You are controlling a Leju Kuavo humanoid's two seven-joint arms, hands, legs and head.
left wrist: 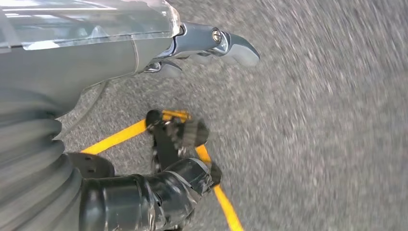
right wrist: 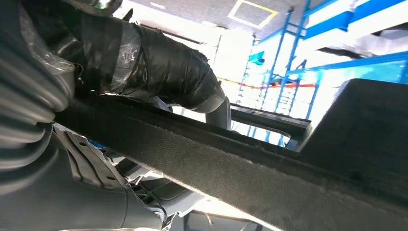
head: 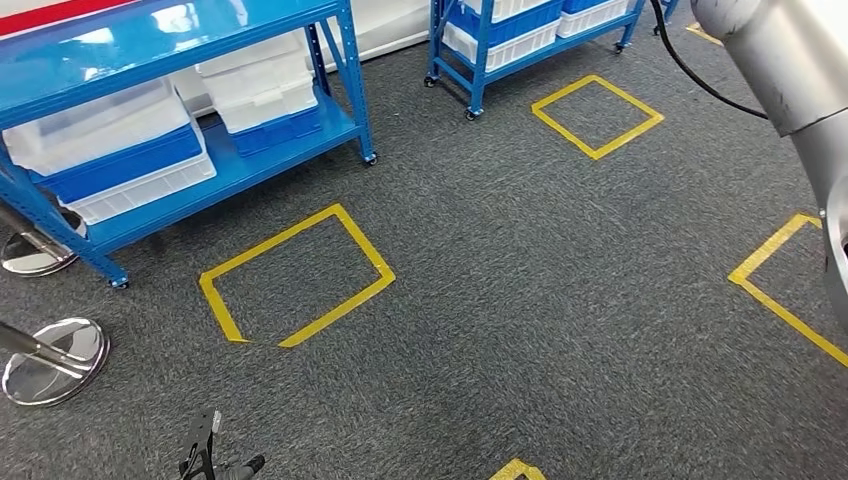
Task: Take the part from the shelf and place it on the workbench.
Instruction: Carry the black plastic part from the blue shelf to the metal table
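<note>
My right hand (right wrist: 159, 67) grips the part (right wrist: 269, 178), a long dark flat piece with a rough felt-like edge. The tape-wrapped thumb lies over its upper edge and the fingers are hidden behind it. In the head view my right arm (head: 790, 60) comes in at the upper right, with its hand out of frame. My left hand (left wrist: 96, 62) hangs over the grey carpet, fingers (left wrist: 211, 43) and taped thumb (left wrist: 159, 192) apart with nothing between them. The blue shelf (head: 250, 170) stands at the far left, loaded with white and blue bins.
A second blue shelf (head: 500, 60) on castors stands at the back. Yellow tape squares (head: 300, 280) (head: 597, 115) mark the carpet. Two chrome stand bases (head: 55, 360) (head: 35, 250) sit at the left edge. A small black part of my own body shows at the bottom of the head view.
</note>
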